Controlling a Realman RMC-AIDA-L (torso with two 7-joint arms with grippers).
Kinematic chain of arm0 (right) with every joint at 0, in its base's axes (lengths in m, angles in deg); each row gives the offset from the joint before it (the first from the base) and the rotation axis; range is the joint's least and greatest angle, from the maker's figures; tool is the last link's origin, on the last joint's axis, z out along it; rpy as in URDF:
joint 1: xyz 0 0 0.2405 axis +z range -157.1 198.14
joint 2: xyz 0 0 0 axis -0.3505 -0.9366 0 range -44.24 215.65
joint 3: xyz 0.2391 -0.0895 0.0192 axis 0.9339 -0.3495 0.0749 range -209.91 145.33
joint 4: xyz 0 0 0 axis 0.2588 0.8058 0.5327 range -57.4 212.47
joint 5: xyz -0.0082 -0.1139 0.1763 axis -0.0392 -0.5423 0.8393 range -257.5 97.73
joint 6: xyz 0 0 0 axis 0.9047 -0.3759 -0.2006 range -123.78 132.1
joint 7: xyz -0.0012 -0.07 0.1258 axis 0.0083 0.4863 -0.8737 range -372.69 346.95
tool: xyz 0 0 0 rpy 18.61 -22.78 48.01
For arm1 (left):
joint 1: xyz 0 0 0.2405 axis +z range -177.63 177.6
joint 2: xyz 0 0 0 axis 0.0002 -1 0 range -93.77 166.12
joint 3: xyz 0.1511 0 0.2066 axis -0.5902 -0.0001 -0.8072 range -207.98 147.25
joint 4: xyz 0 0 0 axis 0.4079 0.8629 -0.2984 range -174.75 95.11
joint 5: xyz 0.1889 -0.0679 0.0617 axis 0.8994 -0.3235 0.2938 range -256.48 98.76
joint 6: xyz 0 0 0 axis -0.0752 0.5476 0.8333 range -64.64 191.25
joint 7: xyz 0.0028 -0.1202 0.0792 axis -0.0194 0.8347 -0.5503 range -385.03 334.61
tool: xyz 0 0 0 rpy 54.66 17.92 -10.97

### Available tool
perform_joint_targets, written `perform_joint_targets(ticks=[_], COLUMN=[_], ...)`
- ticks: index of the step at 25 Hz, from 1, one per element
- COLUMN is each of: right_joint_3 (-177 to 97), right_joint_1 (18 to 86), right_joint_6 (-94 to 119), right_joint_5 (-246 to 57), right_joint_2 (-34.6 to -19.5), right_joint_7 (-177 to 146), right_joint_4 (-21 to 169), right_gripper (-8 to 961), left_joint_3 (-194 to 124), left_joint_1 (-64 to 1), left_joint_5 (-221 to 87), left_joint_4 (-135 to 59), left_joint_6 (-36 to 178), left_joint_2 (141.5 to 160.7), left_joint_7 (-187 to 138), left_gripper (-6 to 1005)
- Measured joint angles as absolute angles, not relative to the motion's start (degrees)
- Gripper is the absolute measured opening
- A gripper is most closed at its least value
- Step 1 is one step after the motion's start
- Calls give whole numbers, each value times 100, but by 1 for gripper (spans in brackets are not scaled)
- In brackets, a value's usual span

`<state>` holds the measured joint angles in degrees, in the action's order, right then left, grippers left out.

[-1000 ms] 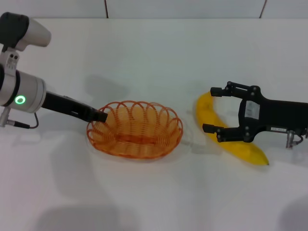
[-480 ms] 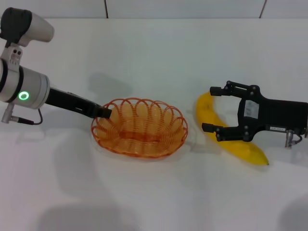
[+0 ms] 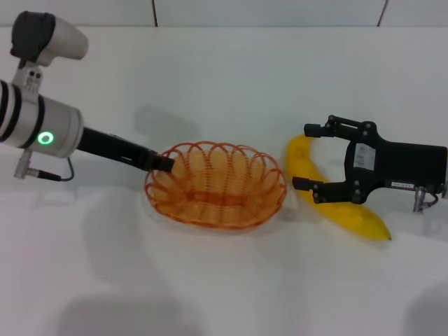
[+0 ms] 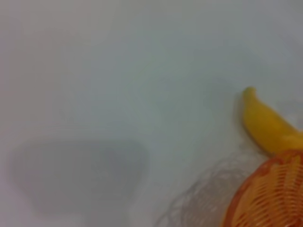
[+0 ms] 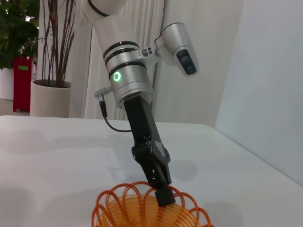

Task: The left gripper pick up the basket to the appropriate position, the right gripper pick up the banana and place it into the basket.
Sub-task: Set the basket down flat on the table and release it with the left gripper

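We have the left gripper (image 3: pixel 165 163) clamped on the basket (image 3: pixel 217 185) at its scalloped rim, on the side away from the banana (image 3: pixel 334 192); the right wrist view confirms the closed fingertips pinching a wire loop there. Basket sits on the white table (image 3: pixel 224 280), just beside the banana's upper end without touching it. Our right gripper (image 3: pixel 308 157) is wide open, its two fingers hovering above the banana's upper part, holding nothing. Banana lies flat on the table, right of the basket, far tip pointing away from it.
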<state>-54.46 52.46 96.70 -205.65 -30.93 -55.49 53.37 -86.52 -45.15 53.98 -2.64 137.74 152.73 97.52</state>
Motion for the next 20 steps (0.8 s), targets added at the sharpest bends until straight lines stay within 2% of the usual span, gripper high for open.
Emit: perform_joint_targets(ticks=[20], right_joint_3=[-5444], right_joint_1=[5252], right_joint_6=[9662], right_joint_5=[-20566], right_joint_2=[-3101], right_joint_7=[-5549], right_joint_4=[5337], right_gripper=[888], left_joint_3=[-8776], left_joint_1=[-4628], left_joint_5=[5349], left_joint_4=[-432], left_joint_6=[13774], left_joint_2=[15277], left_joint_7=[9938], left_gripper=[66])
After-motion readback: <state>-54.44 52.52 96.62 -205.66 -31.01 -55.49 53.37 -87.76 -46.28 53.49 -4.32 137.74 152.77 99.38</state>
